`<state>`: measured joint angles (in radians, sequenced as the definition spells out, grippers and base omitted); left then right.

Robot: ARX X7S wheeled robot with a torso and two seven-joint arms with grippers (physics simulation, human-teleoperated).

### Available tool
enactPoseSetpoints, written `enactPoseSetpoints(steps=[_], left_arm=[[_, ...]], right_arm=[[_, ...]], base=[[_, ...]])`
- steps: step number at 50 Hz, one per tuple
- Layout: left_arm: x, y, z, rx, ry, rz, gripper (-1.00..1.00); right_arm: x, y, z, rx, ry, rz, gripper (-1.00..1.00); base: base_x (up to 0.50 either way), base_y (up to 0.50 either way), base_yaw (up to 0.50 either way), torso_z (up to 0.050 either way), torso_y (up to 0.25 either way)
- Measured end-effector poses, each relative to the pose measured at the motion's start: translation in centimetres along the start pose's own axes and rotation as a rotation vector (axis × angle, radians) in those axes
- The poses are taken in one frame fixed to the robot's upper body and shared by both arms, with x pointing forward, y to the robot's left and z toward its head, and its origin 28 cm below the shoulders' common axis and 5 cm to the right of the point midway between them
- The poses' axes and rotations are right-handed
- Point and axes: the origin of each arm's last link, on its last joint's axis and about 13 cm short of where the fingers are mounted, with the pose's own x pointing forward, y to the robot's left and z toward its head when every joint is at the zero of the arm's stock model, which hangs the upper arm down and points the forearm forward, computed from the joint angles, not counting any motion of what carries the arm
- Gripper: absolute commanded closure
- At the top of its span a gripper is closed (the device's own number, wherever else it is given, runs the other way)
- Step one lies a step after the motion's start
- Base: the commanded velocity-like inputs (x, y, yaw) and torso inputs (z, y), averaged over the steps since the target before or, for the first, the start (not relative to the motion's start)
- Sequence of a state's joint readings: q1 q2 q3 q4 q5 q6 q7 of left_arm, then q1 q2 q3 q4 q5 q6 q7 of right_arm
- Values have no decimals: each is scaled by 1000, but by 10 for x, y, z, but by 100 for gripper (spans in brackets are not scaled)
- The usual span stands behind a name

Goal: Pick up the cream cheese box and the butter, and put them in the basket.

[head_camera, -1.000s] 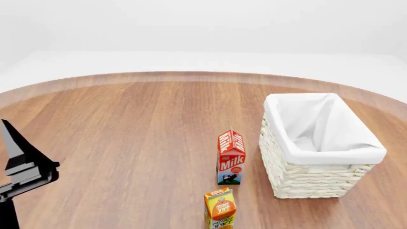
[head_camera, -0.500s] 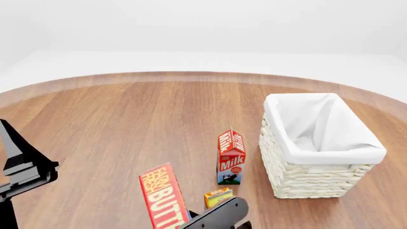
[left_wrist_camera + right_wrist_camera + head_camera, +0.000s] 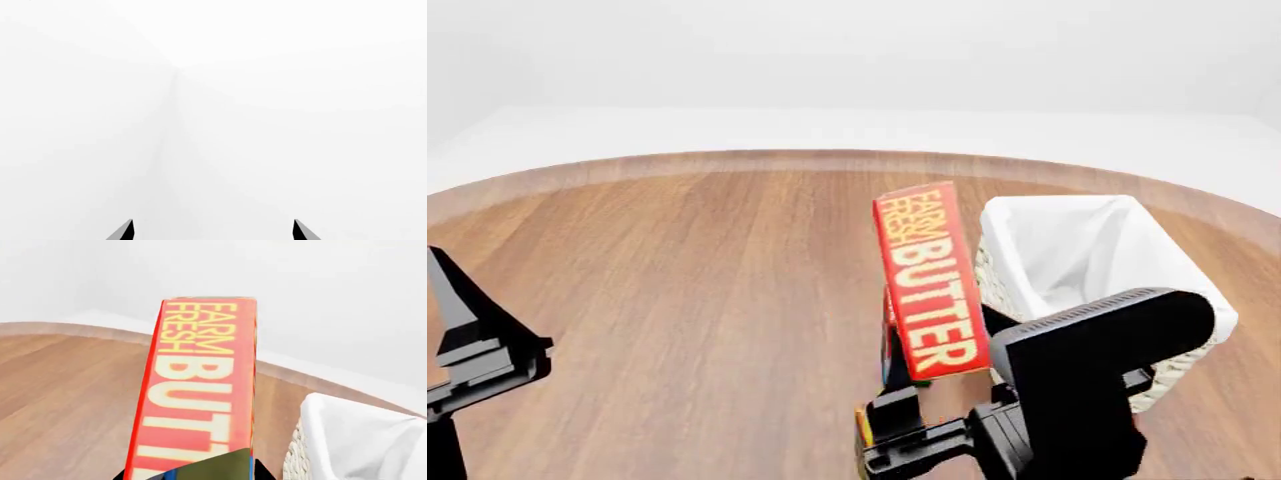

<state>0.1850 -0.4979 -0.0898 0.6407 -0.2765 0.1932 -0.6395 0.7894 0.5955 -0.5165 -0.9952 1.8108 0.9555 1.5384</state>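
Butter (image 3: 930,283) held upright and tilted, raised above the worktop's near edge beside the basket (image 3: 1174,370), likely to clear its rim. Pinched at its lower end by right gripper (image 3: 914,415). Left gripper (image 3: 212,232) spread, idle, empty.

Bright, even, shadowless render; left wrist view washed white, perhaps overexposed.

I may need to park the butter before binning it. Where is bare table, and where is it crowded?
Bare wood table spreads left of the butter, up to the far rim. Crowded: the basket side, where the right gripper and cartons bunch.
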Motion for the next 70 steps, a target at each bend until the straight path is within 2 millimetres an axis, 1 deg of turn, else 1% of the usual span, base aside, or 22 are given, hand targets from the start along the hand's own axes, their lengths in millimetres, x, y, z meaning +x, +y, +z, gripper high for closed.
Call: enactPoseSetpoints(steps=[9,15,25,33,43,50,56,70], left_arm=[[0,-1,1,3,-3,-3,-100],[1,-1,2,5,-5,-6,-100],[2,-2,4,8,-8,-11,-100],[3,-2,4,10,-8,-13,-100],[3,-3,4,12,-8,-17,-100],[3,-3,4,12,-8,-20,-100],[2,-3,4,13,-7,-23,-100],[2,-4,3,15,-4,-31,-100]], right_arm=[[4,-43,20,-55,-40,-202,100],[7,-67,36,-111,-79,-302,100],[15,-103,65,-194,-130,-418,100],[23,-127,85,-231,-135,-463,100],[34,-150,107,-258,-112,-452,100],[46,-163,118,-257,-77,-416,100],[61,-169,119,-245,-14,-368,100],[95,-181,114,-237,118,-259,100]], base=[[0,0,0,1,1],[0,0,0,0,2],[0,0,0,0,1],[0,0,0,1,1],[0,0,0,0,1],[0,0,0,0,1],[0,0,0,0,2],[0,0,0,1,1]])
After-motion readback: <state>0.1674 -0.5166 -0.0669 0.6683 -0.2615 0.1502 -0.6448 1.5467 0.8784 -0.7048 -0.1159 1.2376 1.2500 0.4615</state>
